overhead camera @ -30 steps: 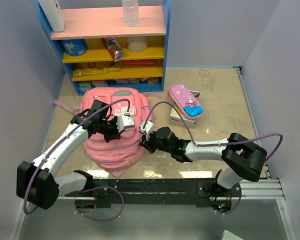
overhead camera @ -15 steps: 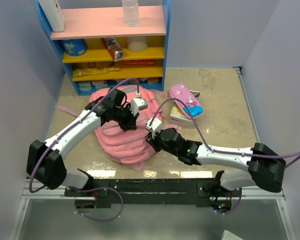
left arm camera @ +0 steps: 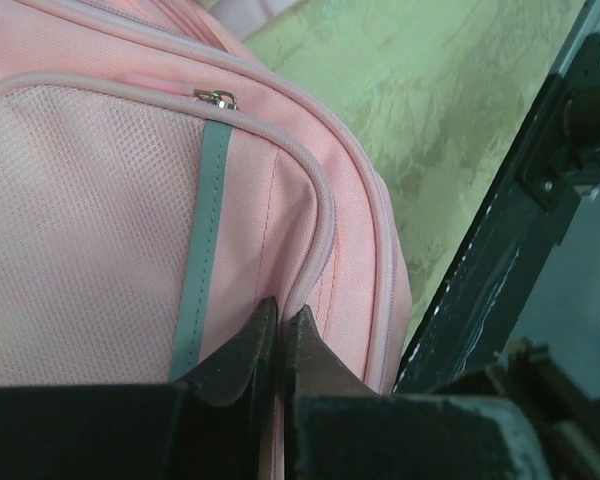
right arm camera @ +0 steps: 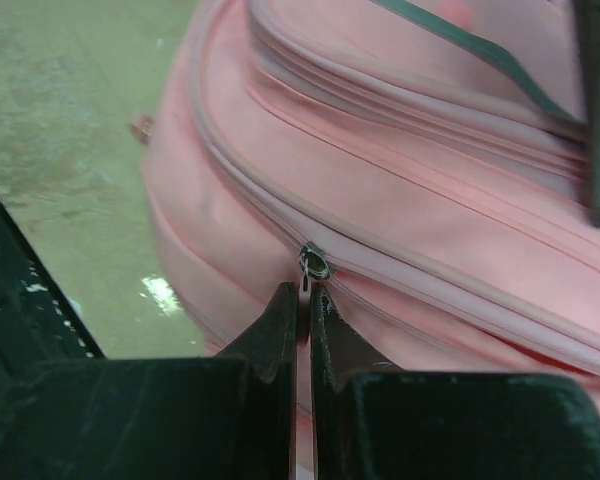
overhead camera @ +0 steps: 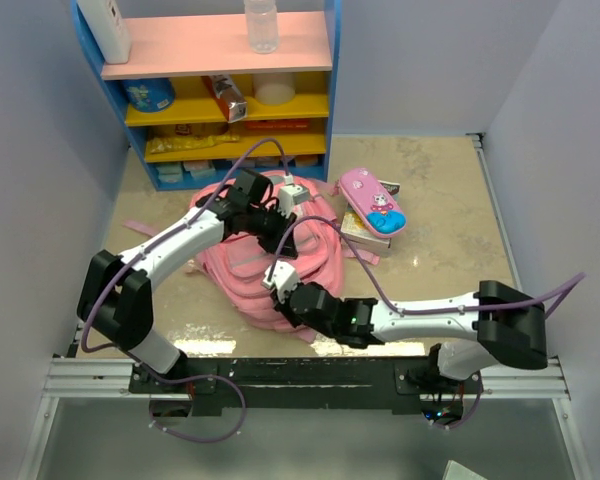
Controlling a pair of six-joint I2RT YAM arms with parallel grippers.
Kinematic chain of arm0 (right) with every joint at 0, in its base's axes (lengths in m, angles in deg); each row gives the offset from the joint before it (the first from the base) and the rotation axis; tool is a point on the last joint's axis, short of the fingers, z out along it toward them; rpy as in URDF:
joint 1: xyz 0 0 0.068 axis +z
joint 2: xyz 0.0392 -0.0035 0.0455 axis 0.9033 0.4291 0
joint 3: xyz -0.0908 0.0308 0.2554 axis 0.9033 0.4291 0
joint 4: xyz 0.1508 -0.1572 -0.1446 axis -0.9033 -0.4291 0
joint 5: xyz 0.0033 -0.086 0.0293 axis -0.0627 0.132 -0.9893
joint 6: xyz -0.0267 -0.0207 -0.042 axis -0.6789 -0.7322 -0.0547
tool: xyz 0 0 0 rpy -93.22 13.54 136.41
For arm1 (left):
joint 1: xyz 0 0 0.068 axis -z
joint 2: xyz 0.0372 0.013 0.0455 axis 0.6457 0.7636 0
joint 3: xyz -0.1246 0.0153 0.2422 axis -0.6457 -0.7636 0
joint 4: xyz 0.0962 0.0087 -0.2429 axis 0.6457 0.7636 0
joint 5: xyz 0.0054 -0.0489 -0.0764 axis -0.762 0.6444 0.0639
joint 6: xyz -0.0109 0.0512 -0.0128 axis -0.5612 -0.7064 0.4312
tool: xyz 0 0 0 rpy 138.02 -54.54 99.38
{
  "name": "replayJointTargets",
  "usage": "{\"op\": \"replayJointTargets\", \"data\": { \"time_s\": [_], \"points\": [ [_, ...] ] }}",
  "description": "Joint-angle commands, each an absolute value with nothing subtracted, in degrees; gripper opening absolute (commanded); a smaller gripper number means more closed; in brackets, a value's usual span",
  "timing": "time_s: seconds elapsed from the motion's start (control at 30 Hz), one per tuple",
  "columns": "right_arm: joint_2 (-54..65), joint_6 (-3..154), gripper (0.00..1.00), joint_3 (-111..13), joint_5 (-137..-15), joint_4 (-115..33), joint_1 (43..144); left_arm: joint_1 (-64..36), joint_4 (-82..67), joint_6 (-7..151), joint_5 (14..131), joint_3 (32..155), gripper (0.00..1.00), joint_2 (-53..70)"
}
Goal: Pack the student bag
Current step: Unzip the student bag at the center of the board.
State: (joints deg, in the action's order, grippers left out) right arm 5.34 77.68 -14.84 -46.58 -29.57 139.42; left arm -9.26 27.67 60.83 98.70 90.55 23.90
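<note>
The student bag [overhead camera: 238,268], a big soft pink backpack, lies on the table between both arms. In the left wrist view its mesh pocket [left arm camera: 80,220] with a grey stripe fills the left part of the frame. My left gripper [overhead camera: 276,232] [left arm camera: 281,312] is shut on a piped seam of the bag's upper part. My right gripper [overhead camera: 283,292] [right arm camera: 303,292] is at the bag's near edge, shut on the thin pull of a zip slider [right arm camera: 313,263]. That zip line looks open to the right of the slider.
A blue shelf unit [overhead camera: 332,100] with pink and yellow boards stands at the back, with a bottle [overhead camera: 261,25] on top. A pink oval pencil case [overhead camera: 372,200] rests on a book [overhead camera: 358,236] right of the bag. A metal rail [overhead camera: 330,370] runs along the near edge.
The bag has slid and turned to the right. My left gripper moved up and right with it. My right gripper moved slightly nearer along the bag's front edge.
</note>
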Motion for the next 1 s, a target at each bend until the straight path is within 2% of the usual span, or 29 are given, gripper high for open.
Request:
{"op": "replayJointTargets", "data": {
  "time_s": [0.0, 0.3, 0.4, 0.5, 0.73, 0.97],
  "points": [
    [9.9, 78.3, 0.0, -21.6, -53.9, -29.5, 145.4, -10.6, 9.5, 69.0, 90.5, 96.4, 0.0, 23.3],
    [19.1, 75.1, 0.0, -32.1, -57.0, -32.7, 149.2, -16.6, 11.8, 80.4, 81.8, 98.2, 0.0, 22.6],
    [18.3, 75.9, 0.0, -30.4, -55.6, -34.9, 149.5, -26.3, 13.2, 84.5, 82.8, 97.0, 0.0, 17.2],
    [14.5, 77.0, 0.0, -26.0, -53.7, -35.2, 149.6, -30.6, 15.0, 86.1, 82.9, 93.2, 0.0, 12.1],
    [11.8, 76.8, 0.0, -23.8, -48.7, -39.9, 149.5, -33.0, 10.9, 90.1, 85.3, 84.5, 0.0, 7.1],
    [16.7, 77.4, 0.0, -26.8, -47.4, -39.8, 149.4, -32.4, 8.2, 90.9, 87.7, 85.4, 0.0, 10.3]
  ]
}}
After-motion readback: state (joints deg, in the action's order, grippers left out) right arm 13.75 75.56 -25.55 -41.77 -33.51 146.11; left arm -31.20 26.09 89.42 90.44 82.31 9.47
